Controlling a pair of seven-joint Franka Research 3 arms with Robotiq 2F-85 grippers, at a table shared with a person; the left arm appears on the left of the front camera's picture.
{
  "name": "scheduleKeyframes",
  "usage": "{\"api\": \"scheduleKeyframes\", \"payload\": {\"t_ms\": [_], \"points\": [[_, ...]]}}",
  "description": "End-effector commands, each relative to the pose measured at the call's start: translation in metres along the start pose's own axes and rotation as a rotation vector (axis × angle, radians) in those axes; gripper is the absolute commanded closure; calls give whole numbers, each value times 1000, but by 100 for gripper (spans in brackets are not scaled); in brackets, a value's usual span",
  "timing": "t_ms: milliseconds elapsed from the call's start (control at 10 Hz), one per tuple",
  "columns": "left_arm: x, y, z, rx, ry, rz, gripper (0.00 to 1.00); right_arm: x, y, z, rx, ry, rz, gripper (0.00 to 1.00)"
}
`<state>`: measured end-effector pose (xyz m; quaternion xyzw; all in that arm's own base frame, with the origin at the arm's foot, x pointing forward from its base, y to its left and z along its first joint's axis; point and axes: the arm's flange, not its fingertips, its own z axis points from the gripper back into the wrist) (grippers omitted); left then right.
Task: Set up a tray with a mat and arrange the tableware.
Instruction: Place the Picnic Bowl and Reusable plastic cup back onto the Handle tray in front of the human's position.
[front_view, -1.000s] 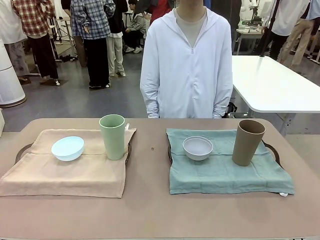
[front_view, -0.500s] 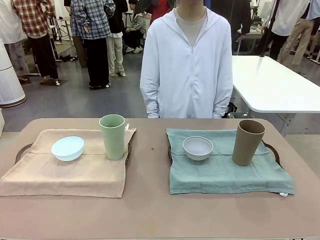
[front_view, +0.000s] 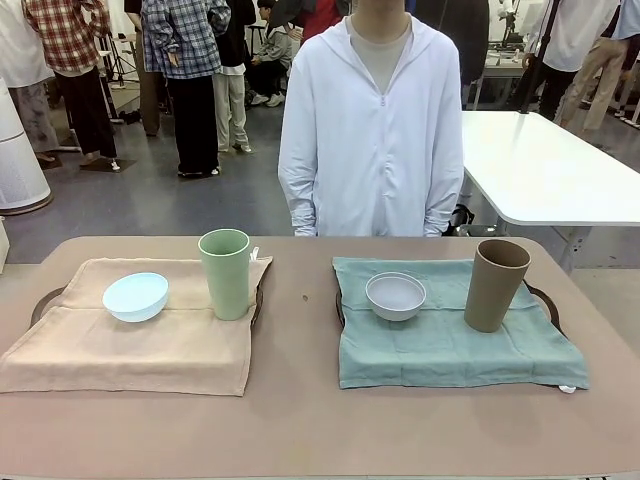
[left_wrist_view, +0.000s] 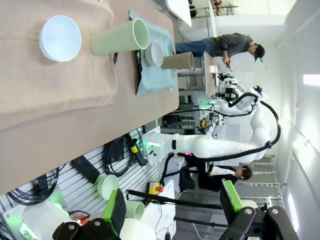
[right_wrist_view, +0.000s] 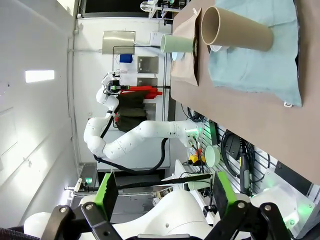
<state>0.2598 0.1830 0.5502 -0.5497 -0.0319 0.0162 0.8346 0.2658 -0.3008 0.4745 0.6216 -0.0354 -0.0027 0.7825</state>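
Two trays stand side by side on the table. The left tray (front_view: 42, 303) carries a beige mat (front_view: 130, 345) with a light blue bowl (front_view: 135, 296) and an upright pale green tumbler (front_view: 225, 272). The right tray (front_view: 545, 300) carries a teal mat (front_view: 450, 350) with a whitish-grey bowl (front_view: 396, 296) and an upright tan-brown tumbler (front_view: 495, 285). My left gripper (left_wrist_view: 170, 202) is open and empty, well back from the table, with the blue bowl (left_wrist_view: 60, 38) far off. My right gripper (right_wrist_view: 165, 192) is also open and empty, away from the tan tumbler (right_wrist_view: 240, 32).
A person in a white zip jacket (front_view: 375, 130) stands at the far edge, arms hanging down. A white table (front_view: 545, 165) is behind at the right. Bare brown tabletop (front_view: 300, 420) runs along the near edge and between the trays.
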Motion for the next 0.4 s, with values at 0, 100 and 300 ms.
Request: {"api": "scheduleKeyframes", "payload": {"t_ms": [0, 100, 300], "points": [[-2, 1, 1, -10, -2, -3, 0, 1, -2, -1, 5, -7, -5, 0], [-2, 1, 1, -10, -2, -3, 0, 1, -2, -1, 5, -7, -5, 0], [-2, 1, 1, -10, -2, -3, 0, 1, -2, -1, 5, -7, -5, 0]]}}
